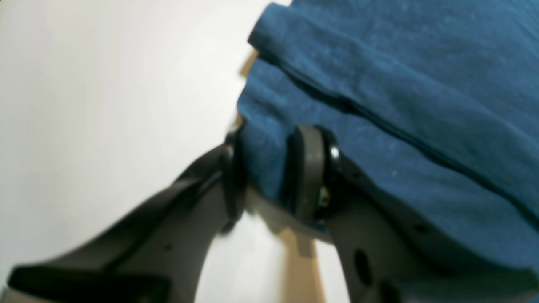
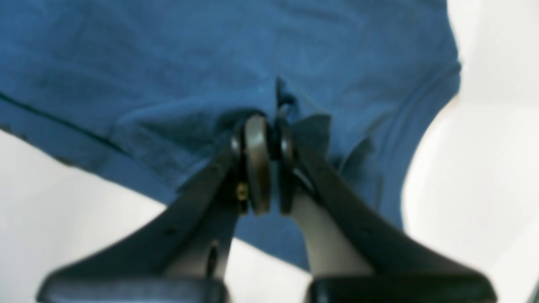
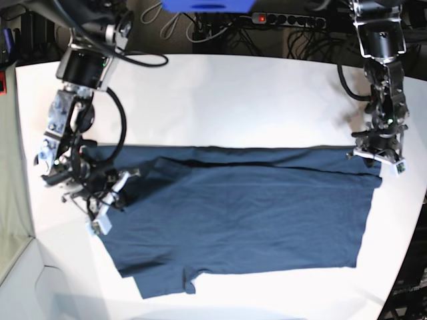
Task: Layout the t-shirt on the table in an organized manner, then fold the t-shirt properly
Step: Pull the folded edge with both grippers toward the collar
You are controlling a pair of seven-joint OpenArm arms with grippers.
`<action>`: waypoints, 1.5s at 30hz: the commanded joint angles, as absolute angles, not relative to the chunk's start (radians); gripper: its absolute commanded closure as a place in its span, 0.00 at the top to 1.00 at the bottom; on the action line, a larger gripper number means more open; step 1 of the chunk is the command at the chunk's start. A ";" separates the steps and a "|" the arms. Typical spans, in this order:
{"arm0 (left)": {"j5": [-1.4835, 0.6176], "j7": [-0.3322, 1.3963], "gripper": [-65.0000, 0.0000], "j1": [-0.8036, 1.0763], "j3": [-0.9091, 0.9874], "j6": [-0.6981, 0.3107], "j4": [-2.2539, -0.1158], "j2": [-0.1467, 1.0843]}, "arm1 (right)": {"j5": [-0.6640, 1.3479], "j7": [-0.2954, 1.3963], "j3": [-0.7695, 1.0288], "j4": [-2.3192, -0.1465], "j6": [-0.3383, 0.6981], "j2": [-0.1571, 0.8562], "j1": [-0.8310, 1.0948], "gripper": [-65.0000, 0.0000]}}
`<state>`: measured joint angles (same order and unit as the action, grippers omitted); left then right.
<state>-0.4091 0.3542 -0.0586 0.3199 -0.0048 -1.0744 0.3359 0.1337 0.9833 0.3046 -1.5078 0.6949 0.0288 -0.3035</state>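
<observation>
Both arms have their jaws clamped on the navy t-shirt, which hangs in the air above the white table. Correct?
Not quite. The t-shirt lies spread on the table, not hanging, as the base view shows. Only the right gripper clamps it; the left gripper is still partly open.

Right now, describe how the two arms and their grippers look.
Both arms are bare metal and black, built of silver-grey blocks, with black cables looping along the links. The left gripper and right gripper each have two dark grey, tapering fingers ending in rounded grey pads with black rims; a small brass-coloured screw shows by the right one's pad. No markings are readable.
</observation>
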 commanded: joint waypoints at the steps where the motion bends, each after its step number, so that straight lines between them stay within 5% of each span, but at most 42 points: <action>1: -0.410 0.380 0.27 -0.061 0.323 -0.001 -1.079 0.351 | 0.140 0.972 0.309 -1.517 0.698 0.044 -0.325 0.00; 4: -0.406 0.380 0.27 -0.059 0.325 -0.001 -1.079 0.352 | 0.140 0.975 0.314 -1.511 0.698 0.048 -0.314 0.08; 11: -0.412 0.380 0.27 -0.061 0.325 -0.001 -1.079 0.352 | 0.142 0.949 0.326 -1.517 0.698 0.076 -0.236 0.61; 15: -0.412 0.380 0.27 -0.061 0.320 -0.001 -1.079 0.351 | 0.142 0.865 0.377 -1.514 0.698 0.096 -0.174 0.71; 34: -0.404 0.380 0.28 -0.061 0.325 -0.001 -1.073 0.351 | 0.142 0.690 0.390 -1.349 0.698 0.156 -0.084 0.67; 37: -0.407 0.380 0.28 -0.059 0.325 -0.001 -1.079 0.351 | 0.142 0.694 0.390 -1.349 0.698 0.156 -0.081 0.49; 41: -0.412 0.381 0.25 -0.033 0.325 -0.001 -1.109 0.354 | 0.142 0.697 0.389 -1.356 0.698 0.168 -0.064 0.05; 45: -0.412 0.387 0.07 0.042 0.325 -0.001 -1.227 0.384 | 0.142 0.711 0.389 -1.432 0.698 0.194 -0.012 0.01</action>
